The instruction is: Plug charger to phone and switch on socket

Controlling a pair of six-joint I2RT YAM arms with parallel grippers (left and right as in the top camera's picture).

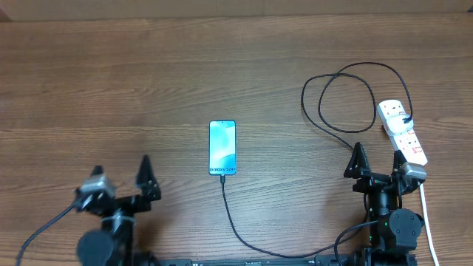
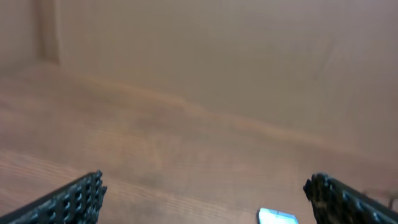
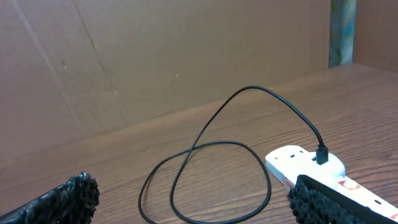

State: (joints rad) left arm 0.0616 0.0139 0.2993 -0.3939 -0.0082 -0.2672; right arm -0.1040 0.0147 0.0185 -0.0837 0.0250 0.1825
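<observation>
The phone (image 1: 222,148) lies flat mid-desk (image 1: 111,89), with the charger (image 1: 223,186) tip meeting its near edge (seemingly plugged in). Right of the phone the cable loops up to the socket (image 1: 403,131). The left hand (image 1: 120,168) and right hand (image 1: 378,154) flank the phone, both spread wide and empty.

I see a matt wood-grain table (image 1: 148,89), a glossy phone (image 1: 222,148) screen, a smooth white plastic socket (image 1: 403,131), a matt black cable (image 3: 249,88) and rough, knobbly black finger pads (image 3: 68,199).
</observation>
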